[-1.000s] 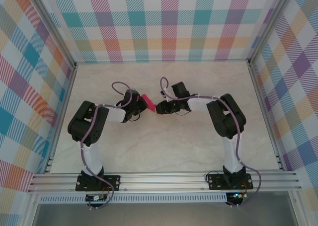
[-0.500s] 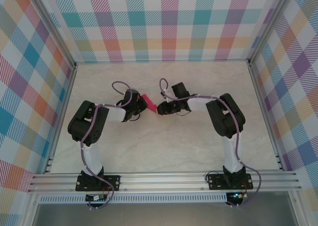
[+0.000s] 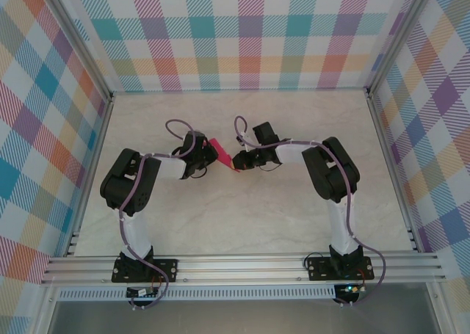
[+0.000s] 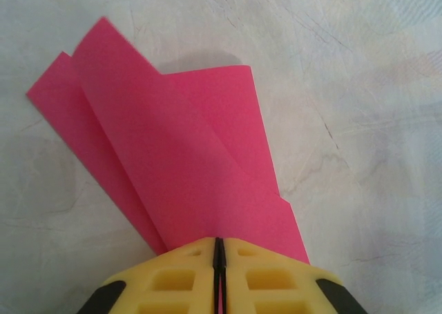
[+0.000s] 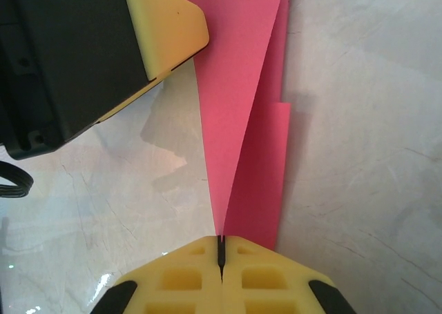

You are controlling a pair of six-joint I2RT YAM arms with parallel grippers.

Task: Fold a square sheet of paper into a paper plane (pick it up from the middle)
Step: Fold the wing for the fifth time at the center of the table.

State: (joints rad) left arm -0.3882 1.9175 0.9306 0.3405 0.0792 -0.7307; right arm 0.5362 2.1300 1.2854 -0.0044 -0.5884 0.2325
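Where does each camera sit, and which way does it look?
Top: above and behind the robot, looking down at the table; left arm and right arm show.
Left wrist: on the left arm, looking along the left tool, shut on the paper.
Right wrist: on the right arm, along the right tool, shut on the paper; the left tool's finger shows too.
Shared: both wrist views see that paper, from opposite ends.
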